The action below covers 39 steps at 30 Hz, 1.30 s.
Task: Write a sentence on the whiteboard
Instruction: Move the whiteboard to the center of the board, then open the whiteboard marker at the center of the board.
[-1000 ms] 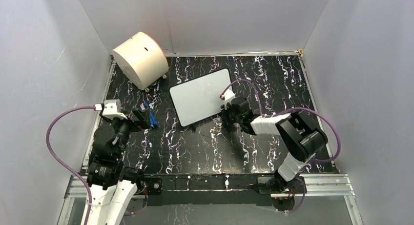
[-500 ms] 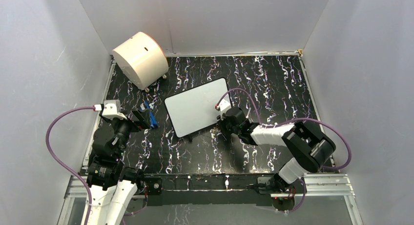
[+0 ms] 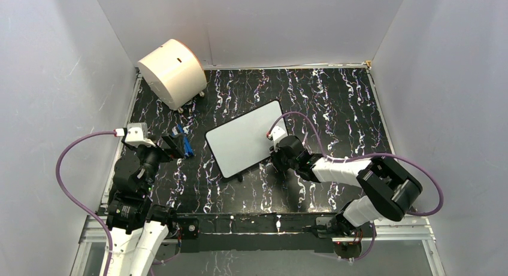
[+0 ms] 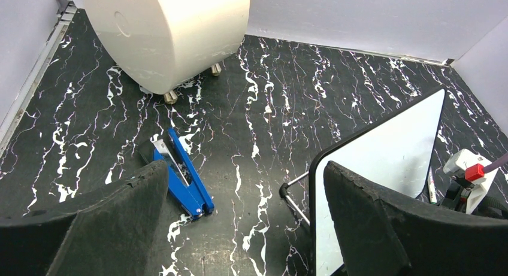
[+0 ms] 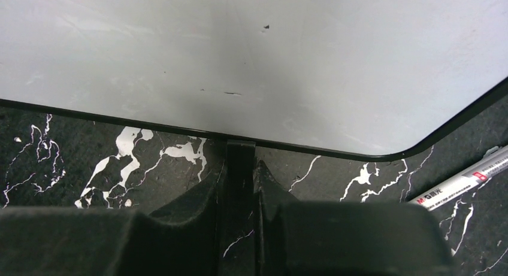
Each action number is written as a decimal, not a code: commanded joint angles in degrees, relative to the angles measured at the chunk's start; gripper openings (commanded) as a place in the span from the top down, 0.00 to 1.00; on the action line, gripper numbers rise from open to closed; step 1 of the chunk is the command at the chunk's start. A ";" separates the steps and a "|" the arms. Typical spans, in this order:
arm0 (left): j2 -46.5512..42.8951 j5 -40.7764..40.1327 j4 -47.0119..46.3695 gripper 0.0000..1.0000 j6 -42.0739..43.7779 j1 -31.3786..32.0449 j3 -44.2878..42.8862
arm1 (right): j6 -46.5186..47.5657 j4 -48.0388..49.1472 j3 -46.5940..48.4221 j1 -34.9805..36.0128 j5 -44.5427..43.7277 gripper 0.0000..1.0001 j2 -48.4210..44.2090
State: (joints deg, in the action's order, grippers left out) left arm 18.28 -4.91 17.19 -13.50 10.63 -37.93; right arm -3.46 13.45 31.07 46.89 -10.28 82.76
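Whiteboard (image 3: 242, 138), near the centre of the marbled black table (image 3: 335, 102), long axis running from about 8 to 2 o'clock in the top view. It is propped on short black feet. The glossy face is blank apart from a few small specks, so the sentence is not yet on it.

Right gripper (image 5: 239, 186): at the board's 4 o'clock edge, jaws drawn narrow and pinching one black foot (image 5: 239, 162) just under the frame.

Left gripper (image 4: 245, 174): at 9 o'clock, well apart from the board, jaws spread wide and holding nothing.

Marker (image 5: 464, 181): lying capped on the table just beside the board's rounded corner, touched by neither arm.

Also shown: a cream drum (image 3: 172, 72) at 10 o'clock, and a blue hinged clip (image 4: 183, 180) between the left gripper and the board.

Step in hand, as judged: positioning the board before any writing. To do this well:
- Keep the pinch low on the foot.
- Slide the board flat rather than lifting it, so that it does not tip.
- Steer the corner clear of the marker, so that the marker is not swept away.
- Finish with the face square to an arm that is free to take up the marker.
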 commanded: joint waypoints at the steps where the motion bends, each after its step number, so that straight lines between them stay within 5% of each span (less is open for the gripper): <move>1: -0.52 0.60 -0.41 0.02 0.49 0.17 0.08 | -0.09 -0.13 -0.70 0.16 -1.09 0.70 -2.86; 13: -0.61 -0.12 -0.89 0.02 -0.57 0.17 0.27 | -5.39 -11.24 2.78 -1.39 -9.73 0.36 -15.14; 23: -1.31 -0.74 -1.32 0.02 -2.72 0.31 0.55 | -10.99 -19.06 6.52 -18.03 -9.71 0.20 -18.46; 29: -1.58 -0.47 -1.37 0.02 -2.56 1.09 0.58 | -15.77 -20.98 10.49 -24.75 -7.70 0.20 -11.73; 39: -1.72 2.45 -1.98 0.02 -1.63 1.47 0.71 | -18.98 -25.69 20.15 -25.04 -4.70 0.28 2.03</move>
State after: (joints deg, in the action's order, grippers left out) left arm 17.41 -4.23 16.73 -15.62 11.77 -37.80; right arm -19.81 -10.48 46.72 21.87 -16.45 81.71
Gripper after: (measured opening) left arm 0.983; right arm 0.737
